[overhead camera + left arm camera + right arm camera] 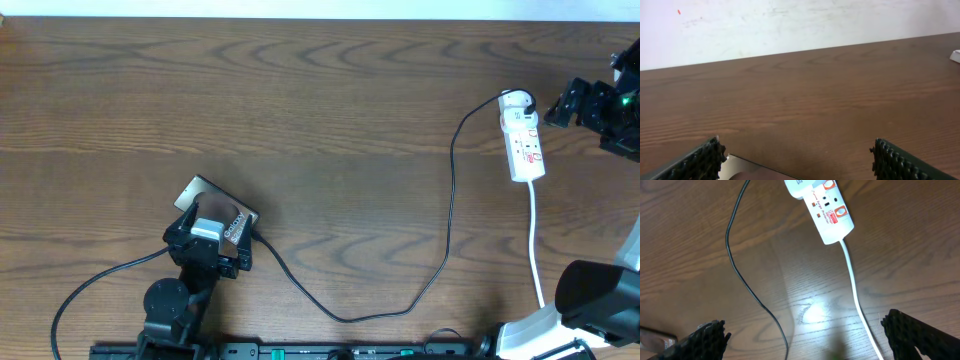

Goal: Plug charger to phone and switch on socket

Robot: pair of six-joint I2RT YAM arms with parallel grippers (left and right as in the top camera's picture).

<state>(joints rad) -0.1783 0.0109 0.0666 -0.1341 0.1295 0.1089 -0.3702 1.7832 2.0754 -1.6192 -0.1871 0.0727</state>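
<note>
Phone (232, 222) sits at 7 o'clock on the table (300, 100), with the left gripper (797, 159) spread wide above it, holding nothing. Charger (450, 200) runs from the socket (524, 140) at 2 o'clock and ends at the phone's 4 o'clock edge. Looks plugged, but can't confirm the tip is seated. Switch state unreadable. Right gripper (805, 327) is released and empty at the socket's 2 o'clock, so I'd say the switch-on is what's left. Count: 1 phone, 1 charger, 1 socket, 1 white cord (535, 240), 2 grippers.
</note>
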